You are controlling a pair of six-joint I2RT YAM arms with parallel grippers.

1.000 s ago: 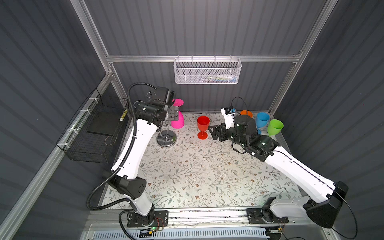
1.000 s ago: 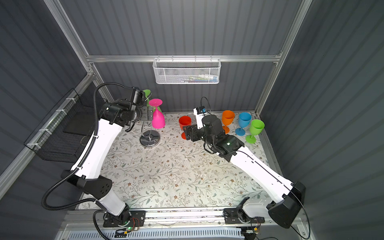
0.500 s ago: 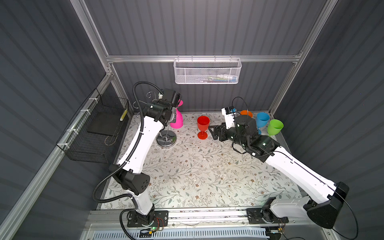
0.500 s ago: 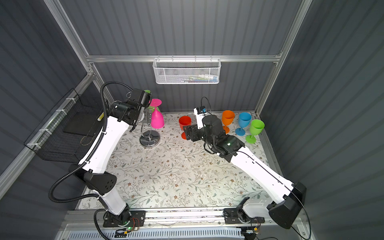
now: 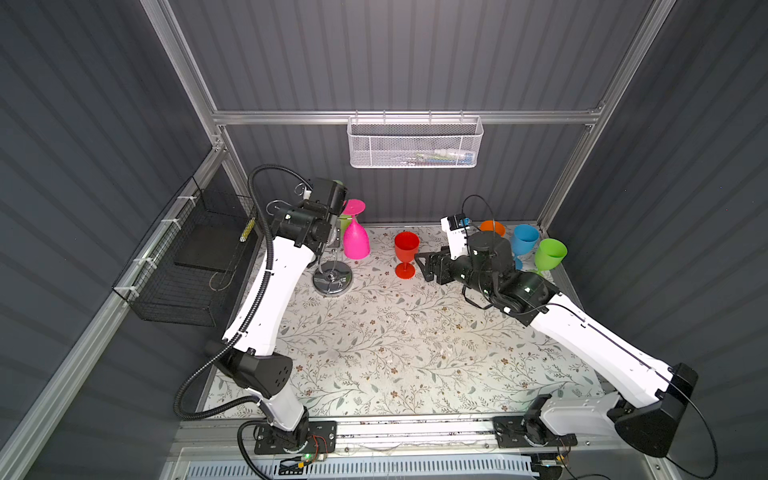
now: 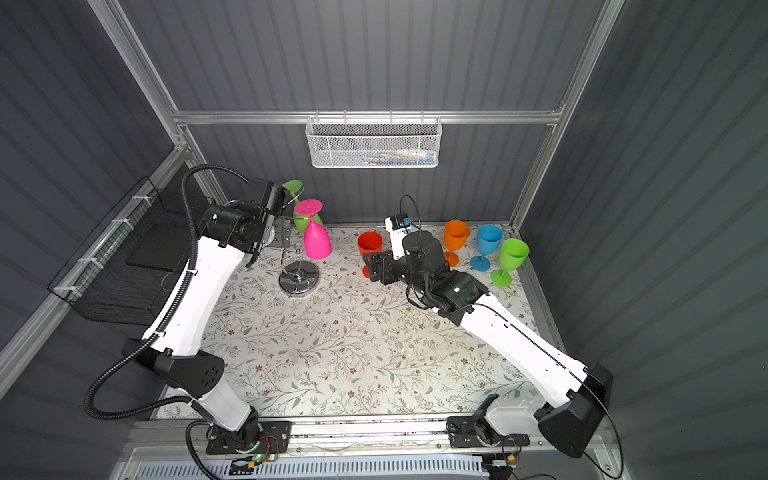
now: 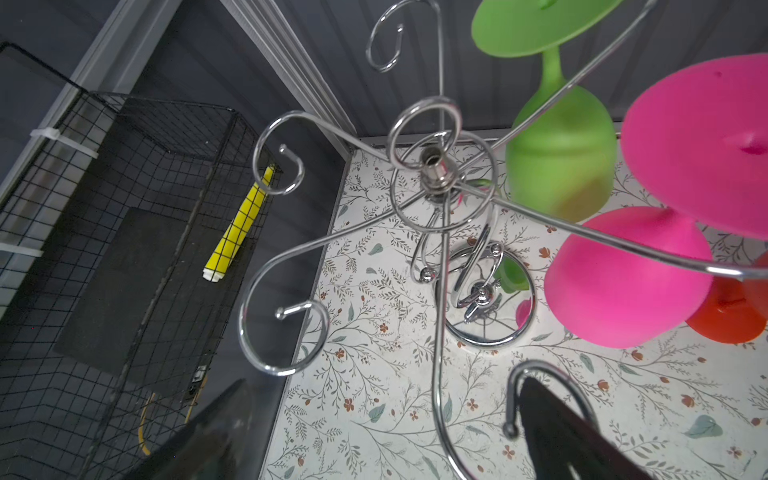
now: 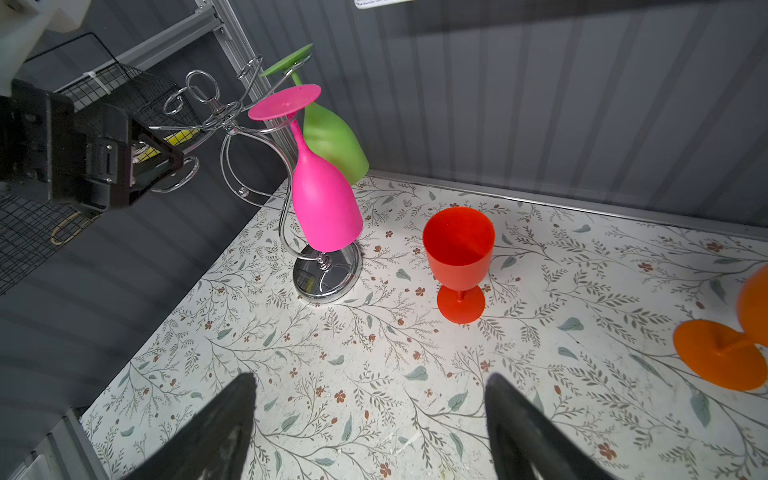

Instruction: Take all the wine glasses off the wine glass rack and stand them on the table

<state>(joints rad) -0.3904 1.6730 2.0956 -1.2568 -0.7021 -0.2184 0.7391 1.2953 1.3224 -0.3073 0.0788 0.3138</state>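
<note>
The chrome wine glass rack [image 5: 332, 279] [image 6: 299, 279] stands at the back left of the table. A pink wine glass [image 5: 355, 243] [image 6: 317, 241] [image 7: 623, 282] [image 8: 326, 208] and a green wine glass [image 7: 559, 153] [image 8: 332, 141] hang upside down from its scroll arms. My left gripper [image 6: 284, 235] [image 7: 382, 436] is open at the rack's top, beside the pink glass. One bare scroll arm [image 7: 440, 395] runs between its fingers, which hold nothing. My right gripper [image 5: 424, 264] [image 8: 370, 428] is open and empty, high over the table by an upright red glass [image 5: 406, 249] [image 8: 459, 253].
Orange [image 6: 455, 237], blue [image 6: 488, 241] and green [image 6: 513, 251] glasses stand upright at the back right. A black wire basket [image 5: 187, 266] hangs on the left wall. A white mesh basket [image 5: 413, 141] hangs on the back wall.
My left arm has shifted its pose, and its gripper has moved left, away from the pink glass. The pink glass has shifted slightly on the rack; the right arm and the upright glasses have not moved.
</note>
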